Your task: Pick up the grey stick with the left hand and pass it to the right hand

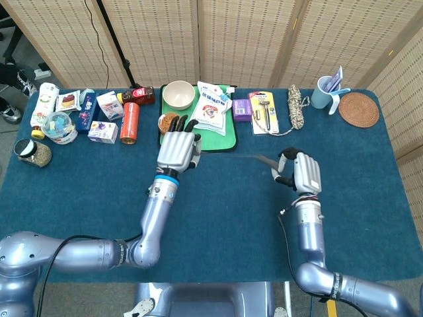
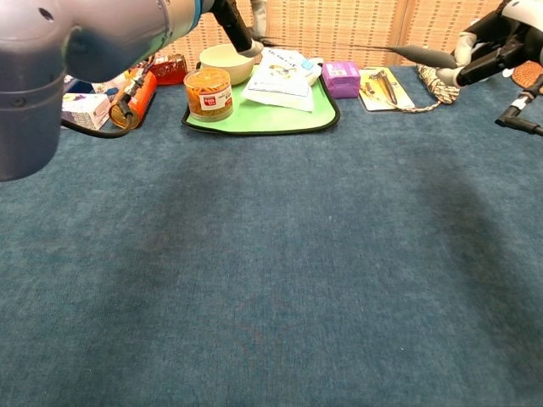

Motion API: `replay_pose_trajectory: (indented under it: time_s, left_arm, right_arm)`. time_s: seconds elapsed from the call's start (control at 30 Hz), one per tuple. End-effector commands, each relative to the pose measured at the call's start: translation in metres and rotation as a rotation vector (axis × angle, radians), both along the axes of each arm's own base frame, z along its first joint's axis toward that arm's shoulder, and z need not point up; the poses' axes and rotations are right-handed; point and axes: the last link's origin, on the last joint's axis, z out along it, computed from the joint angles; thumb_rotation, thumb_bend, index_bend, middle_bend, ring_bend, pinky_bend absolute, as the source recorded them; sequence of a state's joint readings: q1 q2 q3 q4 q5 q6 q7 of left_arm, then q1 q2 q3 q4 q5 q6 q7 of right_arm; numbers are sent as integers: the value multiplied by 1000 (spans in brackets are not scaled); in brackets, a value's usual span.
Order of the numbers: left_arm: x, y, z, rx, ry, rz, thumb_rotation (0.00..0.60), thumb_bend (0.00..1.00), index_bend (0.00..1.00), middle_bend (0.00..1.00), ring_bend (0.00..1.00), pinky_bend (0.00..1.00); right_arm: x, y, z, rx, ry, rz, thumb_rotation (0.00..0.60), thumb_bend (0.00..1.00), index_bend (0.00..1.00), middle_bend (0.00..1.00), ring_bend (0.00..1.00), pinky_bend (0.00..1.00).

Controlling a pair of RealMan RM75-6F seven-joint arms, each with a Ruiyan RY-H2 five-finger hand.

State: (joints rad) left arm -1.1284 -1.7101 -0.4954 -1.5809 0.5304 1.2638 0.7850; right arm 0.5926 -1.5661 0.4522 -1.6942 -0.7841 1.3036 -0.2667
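Note:
The grey stick (image 1: 244, 156) hangs level above the blue table, a thin drawn-out strand on its left side and a thicker grey lump (image 2: 424, 55) on its right. My left hand (image 1: 176, 149) pinches the thin end just in front of the green tray, with its other fingers stretched toward the tray. My right hand (image 1: 301, 173) grips the thick end, fingers curled round it. In the chest view the left hand (image 2: 237, 21) is at the top left and the right hand (image 2: 492, 42) at the top right edge, with the stick spanning between them.
Behind the left hand lies a green tray (image 1: 228, 140) with a bowl (image 1: 178, 94), a jar (image 1: 170, 122) and a white packet (image 1: 211, 109). An orange can (image 1: 129, 122) and several boxes stand at the back left. A purple box (image 1: 242, 109), rope (image 1: 295, 105), cup (image 1: 325, 91) and coaster (image 1: 359, 109) line the back right.

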Motion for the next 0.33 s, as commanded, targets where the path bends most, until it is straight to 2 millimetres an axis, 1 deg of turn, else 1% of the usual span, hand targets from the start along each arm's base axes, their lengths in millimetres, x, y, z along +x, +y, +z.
replay_pose_trajectory:
  time_s: [0.03,0.23,0.33]
  left_arm:
    - [-4,0,4,3,2,-3,600,563,743,188,29,0]
    - [-12,2,9,10,6,0,600,563,743,188,29,0]
    - [-12,1,10,7,6,-1,600,563,743,188,29,0]
  right_arm:
    - [-4,1,2,-2,4,-4,600,566,734,402,328,257]
    - [-9,2,5,-4,11,-11,600,566,734,402,328,257]
    - [-10,2,5,-3,12,-12,600,566,734,402,328,257]
